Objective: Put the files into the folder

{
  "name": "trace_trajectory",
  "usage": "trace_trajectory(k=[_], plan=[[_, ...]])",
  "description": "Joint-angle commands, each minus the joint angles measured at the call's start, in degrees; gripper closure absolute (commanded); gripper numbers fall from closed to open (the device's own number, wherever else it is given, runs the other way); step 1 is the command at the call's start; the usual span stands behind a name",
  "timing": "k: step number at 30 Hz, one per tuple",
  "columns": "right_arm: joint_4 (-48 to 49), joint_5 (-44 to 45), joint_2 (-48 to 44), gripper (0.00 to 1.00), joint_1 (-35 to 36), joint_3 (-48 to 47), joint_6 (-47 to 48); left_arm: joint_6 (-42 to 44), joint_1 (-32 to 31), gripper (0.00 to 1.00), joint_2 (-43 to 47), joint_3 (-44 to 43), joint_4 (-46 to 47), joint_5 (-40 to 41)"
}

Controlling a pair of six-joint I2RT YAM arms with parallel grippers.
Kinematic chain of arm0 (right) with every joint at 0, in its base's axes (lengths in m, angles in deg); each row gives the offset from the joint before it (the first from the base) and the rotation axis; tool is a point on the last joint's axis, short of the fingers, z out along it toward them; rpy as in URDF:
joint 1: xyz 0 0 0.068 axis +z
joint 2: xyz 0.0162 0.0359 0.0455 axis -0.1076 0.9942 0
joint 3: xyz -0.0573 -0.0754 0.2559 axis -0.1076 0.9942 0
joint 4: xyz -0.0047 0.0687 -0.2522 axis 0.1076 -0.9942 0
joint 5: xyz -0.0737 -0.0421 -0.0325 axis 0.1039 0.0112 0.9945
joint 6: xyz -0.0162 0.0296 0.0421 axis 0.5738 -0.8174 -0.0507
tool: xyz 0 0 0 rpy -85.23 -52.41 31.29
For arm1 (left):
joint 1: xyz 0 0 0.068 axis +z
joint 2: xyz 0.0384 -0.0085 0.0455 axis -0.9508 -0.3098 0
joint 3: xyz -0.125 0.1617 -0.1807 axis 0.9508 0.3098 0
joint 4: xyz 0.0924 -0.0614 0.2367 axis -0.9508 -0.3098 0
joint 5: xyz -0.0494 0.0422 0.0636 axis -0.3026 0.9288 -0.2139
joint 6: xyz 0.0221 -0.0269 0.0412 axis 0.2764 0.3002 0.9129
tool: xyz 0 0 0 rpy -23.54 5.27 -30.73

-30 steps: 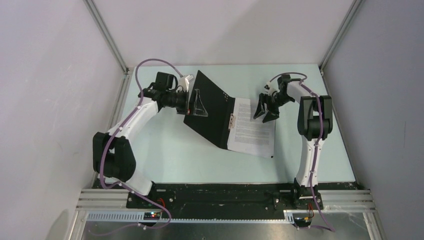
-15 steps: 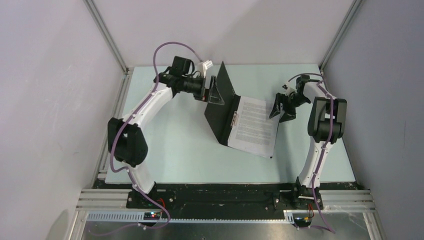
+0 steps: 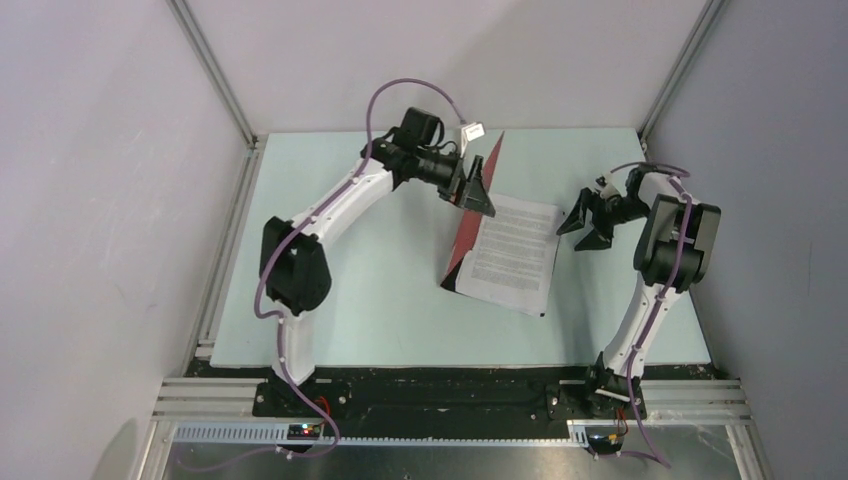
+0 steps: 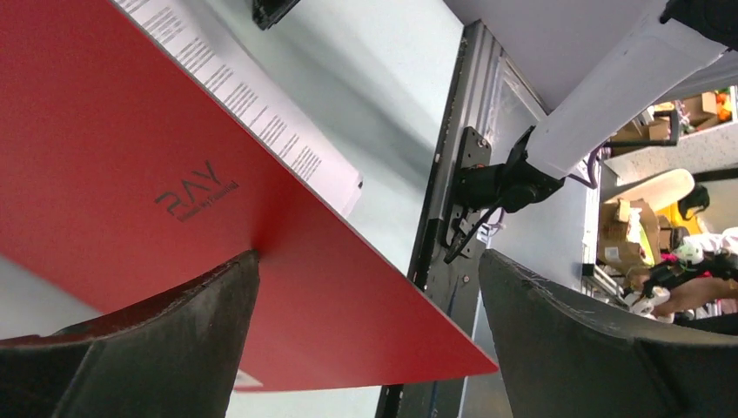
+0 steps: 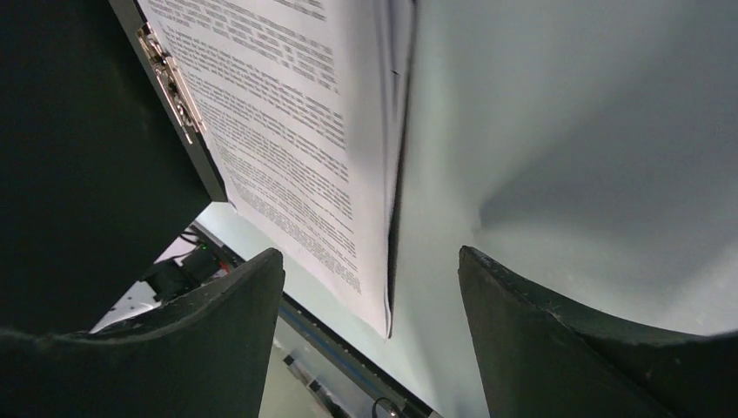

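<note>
Top view: we find the folder (image 3: 462, 248) at centre frame. Its red cover stands steeply on edge along the left side of the files (image 3: 512, 252), which lie flat. The left gripper (image 3: 478, 190) sits against the cover's upper part, jaws spread wide and clasping nothing. The right gripper (image 3: 590, 222) stands right of the files' right edge, apart from them. Pale table (image 3: 350, 290) stretches across the lower left.

Left wrist view: the cover leans on the lower-left finger (image 4: 157, 348); the other finger is clear of its edge.

Right wrist view: jaws parted, nothing between them. The clip (image 5: 170, 83) sits upper left, along the files' edge.
</note>
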Motion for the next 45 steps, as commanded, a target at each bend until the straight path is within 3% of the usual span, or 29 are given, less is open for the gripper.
trace_trajectory(k=[1,8,16,18,24,28,30,31,33,36,41,45], plan=[[-1.34,-3.31,-3.4,0.22,-2.64,1.18,0.67,-0.12,-2.96,0.0,-3.24,-4.53,3.57,-3.7],[-0.98,-2.59,-3.53,0.22,-7.4,-1.21,-1.2,-5.78,-7.94,0.0,-11.01,-4.24,11.4,-3.1],[0.86,-2.49,-4.9,0.22,-9.37,1.88,-2.91,-8.2,-9.48,0.0,-19.64,-3.72,16.89,-1.99],[0.9,-2.83,-4.99,0.23,-9.4,1.61,-3.36,-8.95,-9.47,0.0,-21.56,-3.69,17.54,0.91],[1.19,-0.24,-6.76,0.24,-8.83,1.66,-3.22,-14.49,-9.27,0.0,-23.56,1.7,17.61,22.99],[1.52,3.59,-8.99,0.22,-7.9,1.8,-2.67,-15.49,-8.61,0.0,-23.23,3.4,17.69,20.12],[1.04,4.98,-10.4,0.16,-7.72,0.85,-3.07,-13.26,-7.77,0.0,-20.69,2.2,17.71,17.82],[0.85,5.8,-11.73,0.04,-7.49,0.54,-3.23,-11.81,-6.73,0.0,-17.82,1.47,17.73,17.6],[0.5,9.21,-13.9,0.01,-6.94,-0.87,-4.22,-9.93,-4.57,0.0,-13.24,0.41,17.67,17.12],[-1.02,16.23,-16.44,0.01,-4.47,-4.86,-5.49,-7.2,-0.64,0.0,-4.58,0.41,15.97,19.62],[-6.22,17.76,-17.79,0.01,3.67,-16.67,-5.18,3.5,7.37,0.0,6.28,2.24,7.29,30.6],[-4.06,24.32,-18.66,0.0,9.23,-24.24,-12.09,10.99,12.86,0.0,13.94,5.47,4.49,37.54]])
